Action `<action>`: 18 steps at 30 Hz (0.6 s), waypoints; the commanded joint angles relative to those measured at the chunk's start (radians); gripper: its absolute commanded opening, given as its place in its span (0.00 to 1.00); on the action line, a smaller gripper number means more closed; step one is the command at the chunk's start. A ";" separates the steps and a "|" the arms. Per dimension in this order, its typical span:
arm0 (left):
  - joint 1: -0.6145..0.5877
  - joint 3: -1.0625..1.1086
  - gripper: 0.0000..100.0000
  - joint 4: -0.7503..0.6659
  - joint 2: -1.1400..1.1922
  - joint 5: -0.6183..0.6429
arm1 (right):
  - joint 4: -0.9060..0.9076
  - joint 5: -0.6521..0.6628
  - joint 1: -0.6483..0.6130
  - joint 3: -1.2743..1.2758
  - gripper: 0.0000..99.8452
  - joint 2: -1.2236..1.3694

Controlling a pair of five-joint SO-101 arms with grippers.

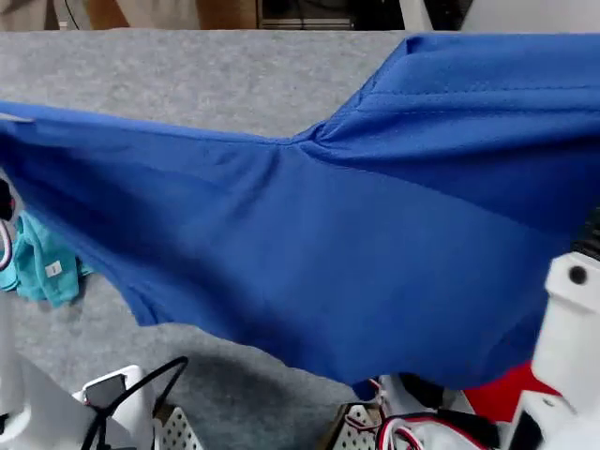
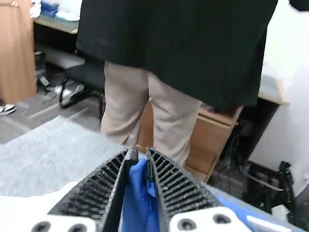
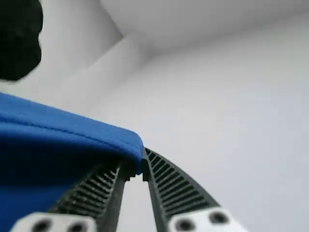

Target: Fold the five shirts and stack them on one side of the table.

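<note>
A blue shirt (image 1: 375,244) hangs stretched across the high view, lifted above the grey table (image 1: 216,80). My left gripper (image 2: 141,157) is shut on a fold of the blue shirt (image 2: 137,193), raised and pointing out over the table's far edge. My right gripper (image 3: 137,166) is shut on a hemmed edge of the blue shirt (image 3: 58,140), tilted up toward a white wall. A teal shirt (image 1: 42,262) lies crumpled at the table's left edge. A red shirt (image 1: 506,389) peeks out under the blue one at the front right.
A person in a dark top and beige trousers (image 2: 159,72) stands beyond the table's far side. White arm bases and cables (image 1: 122,403) sit along the front edge. Bare grey table shows at the back left.
</note>
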 commanded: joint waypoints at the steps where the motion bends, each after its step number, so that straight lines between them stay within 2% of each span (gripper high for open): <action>1: -0.029 -0.021 0.02 0.043 0.008 -0.002 | 0.101 0.037 0.004 0.022 0.00 0.028; 4: -0.029 0.011 0.02 0.054 0.030 0.003 | 0.155 0.038 -0.021 0.110 0.00 0.044; 6: -0.029 0.071 0.02 0.002 0.054 0.012 | 0.153 0.034 -0.024 0.191 0.00 0.059; 10: -0.006 0.282 0.02 -0.236 0.139 0.169 | 0.081 0.002 -0.056 0.395 0.00 0.117; 12: 0.011 0.370 0.02 -0.373 0.188 0.209 | 0.011 -0.020 -0.068 0.504 0.00 0.154; 15: 0.063 0.468 0.02 -0.551 0.280 0.241 | -0.143 -0.064 -0.085 0.654 0.00 0.222; 18: 0.117 0.483 0.02 -0.658 0.387 0.304 | -0.331 -0.110 -0.088 0.782 0.00 0.306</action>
